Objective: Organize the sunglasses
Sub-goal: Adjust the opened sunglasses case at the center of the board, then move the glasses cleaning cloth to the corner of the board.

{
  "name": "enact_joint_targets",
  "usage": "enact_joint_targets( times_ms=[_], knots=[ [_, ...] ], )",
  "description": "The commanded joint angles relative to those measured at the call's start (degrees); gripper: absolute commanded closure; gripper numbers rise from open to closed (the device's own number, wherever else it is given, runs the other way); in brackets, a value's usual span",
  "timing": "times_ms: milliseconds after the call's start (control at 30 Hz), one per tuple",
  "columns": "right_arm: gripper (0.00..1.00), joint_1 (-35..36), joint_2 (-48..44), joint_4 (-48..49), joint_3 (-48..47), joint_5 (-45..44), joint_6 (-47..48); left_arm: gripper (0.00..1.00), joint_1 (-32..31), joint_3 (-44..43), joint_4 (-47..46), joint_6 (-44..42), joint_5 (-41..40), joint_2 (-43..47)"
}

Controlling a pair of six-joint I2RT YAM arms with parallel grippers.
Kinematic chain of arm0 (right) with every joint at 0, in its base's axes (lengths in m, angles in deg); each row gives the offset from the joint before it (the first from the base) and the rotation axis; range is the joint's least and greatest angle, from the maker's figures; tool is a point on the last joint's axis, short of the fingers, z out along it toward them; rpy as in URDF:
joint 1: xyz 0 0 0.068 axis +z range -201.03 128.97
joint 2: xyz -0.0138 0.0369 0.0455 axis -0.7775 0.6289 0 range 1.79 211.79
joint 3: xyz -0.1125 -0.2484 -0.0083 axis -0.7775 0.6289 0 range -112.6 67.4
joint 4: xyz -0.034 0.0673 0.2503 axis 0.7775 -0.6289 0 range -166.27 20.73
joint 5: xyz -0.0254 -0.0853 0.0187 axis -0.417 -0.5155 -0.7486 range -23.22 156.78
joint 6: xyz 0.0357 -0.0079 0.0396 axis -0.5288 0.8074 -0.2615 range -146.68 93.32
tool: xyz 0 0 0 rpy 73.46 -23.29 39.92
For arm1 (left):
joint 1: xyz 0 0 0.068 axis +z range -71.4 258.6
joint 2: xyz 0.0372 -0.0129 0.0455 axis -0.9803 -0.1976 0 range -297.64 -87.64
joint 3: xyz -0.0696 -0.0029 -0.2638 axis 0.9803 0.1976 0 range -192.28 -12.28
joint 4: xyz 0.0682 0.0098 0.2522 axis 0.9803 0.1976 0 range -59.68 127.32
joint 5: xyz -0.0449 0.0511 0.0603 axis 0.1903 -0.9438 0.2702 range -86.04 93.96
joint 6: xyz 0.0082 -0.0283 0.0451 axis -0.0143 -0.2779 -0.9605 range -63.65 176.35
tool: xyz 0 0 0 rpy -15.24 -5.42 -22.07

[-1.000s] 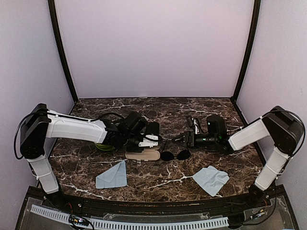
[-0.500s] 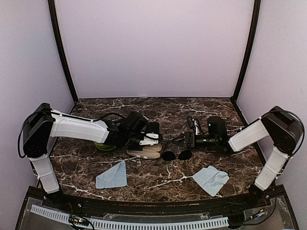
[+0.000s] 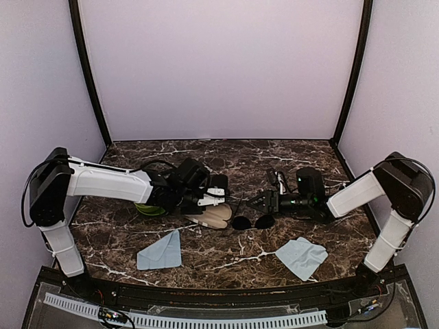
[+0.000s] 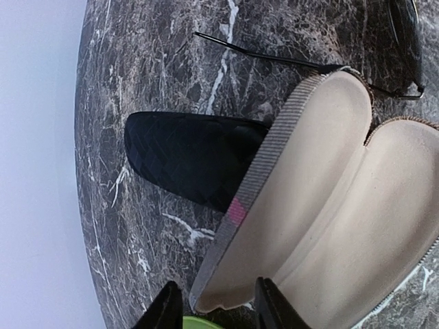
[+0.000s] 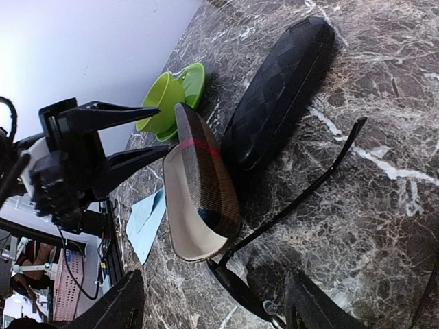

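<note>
One pair of sunglasses (image 3: 250, 221) with dark round lenses lies on the marble, just right of an open striped case (image 3: 215, 218). In the left wrist view the case (image 4: 343, 205) shows its beige lining, with a thin temple arm (image 4: 274, 58) beyond it. My left gripper (image 4: 218, 308) straddles the end of the raised lid; its jaws are parted and there is a gap beside the rim. In the top view the left gripper (image 3: 214, 203) hangs over the case. My right gripper (image 5: 212, 305) stands open, and the sunglasses' lens (image 5: 240, 288) lies low between its fingers.
A closed black quilted case (image 3: 218, 184) lies behind the striped one. A green cup on a saucer (image 3: 147, 209) sits under the left forearm. Two light blue cloths (image 3: 161, 251) (image 3: 302, 257) lie near the front edge. Walls enclose the table on three sides.
My left gripper's jaws have spread apart at the case's lid, and the striped case is still open. The right arm has stayed put.
</note>
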Motion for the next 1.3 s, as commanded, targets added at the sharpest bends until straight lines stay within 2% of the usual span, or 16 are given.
enact_joint_targets(
  times_ms=[0, 133, 233, 333, 533, 700, 967, 1267],
  knots=[
    [0.30, 0.2, -3.3, -5.2, -1.7, -1.7, 4.1, 0.60, 0.0, -1.0, 5.0, 7.6, 2.0, 5.9],
    [0.30, 0.3, -7.8, -15.5, -3.3, -5.3, 8.2, 0.58, -0.1, 0.2, 7.0, 16.9, 1.9, 8.7],
    [0.29, 1.7, -11.2, -26.5, -5.2, -12.7, 13.3, 0.52, -0.1, 1.4, 9.0, 27.3, 1.9, 10.9],
    [0.29, 4.1, -13.9, -34.6, -6.3, -18.4, 16.2, 0.48, -0.1, 2.0, 14.9, 37.3, 3.2, 12.0],
    [0.29, 6.7, -15.1, -35.0, -5.5, -20.2, 15.5, 0.47, 0.0, 3.9, 29.8, 56.9, 9.0, 13.5],
    [0.29, 7.9, -12.5, -31.9, -5.9, -19.2, 14.3, 0.43, -0.4, 10.2, 34.2, 68.9, 12.2, 16.2],
    [0.30, 9.1, -9.4, -29.6, -7.3, -16.8, 13.3, 0.44, -3.5, 16.4, 30.8, 76.1, 15.5, 17.9],
    [0.30, 9.6, -9.5, -28.7, -6.7, -16.7, 12.8, 0.38, -10.7, 13.9, 34.0, 78.9, 6.8, 10.0]
  ],
)
